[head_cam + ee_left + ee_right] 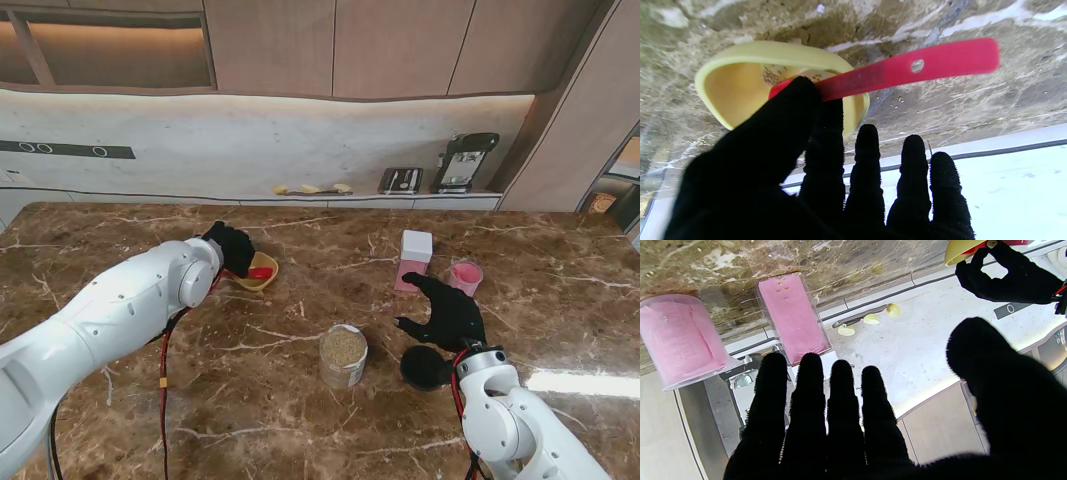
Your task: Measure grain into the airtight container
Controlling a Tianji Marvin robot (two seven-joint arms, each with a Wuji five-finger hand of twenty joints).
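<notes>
A clear airtight container [343,356] holding grain stands open in the middle of the table, and its black lid [425,367] lies just to its right. My left hand [228,246] [823,173] is only partly closed on a red scoop [260,272] [923,65], thumb and forefinger pinching it near the head. The scoop's head sits in a yellow bowl [262,281] [740,86] that holds a few grains. My right hand [450,312] [857,420] hovers open past the lid with fingers spread and nothing in it.
A tall pink box with a white lid [415,259] [793,316] and a pink cup [465,277] [680,336] stand just beyond my right hand. Loose grains lie on the marble near the bowl. A counter with appliances runs along the back wall.
</notes>
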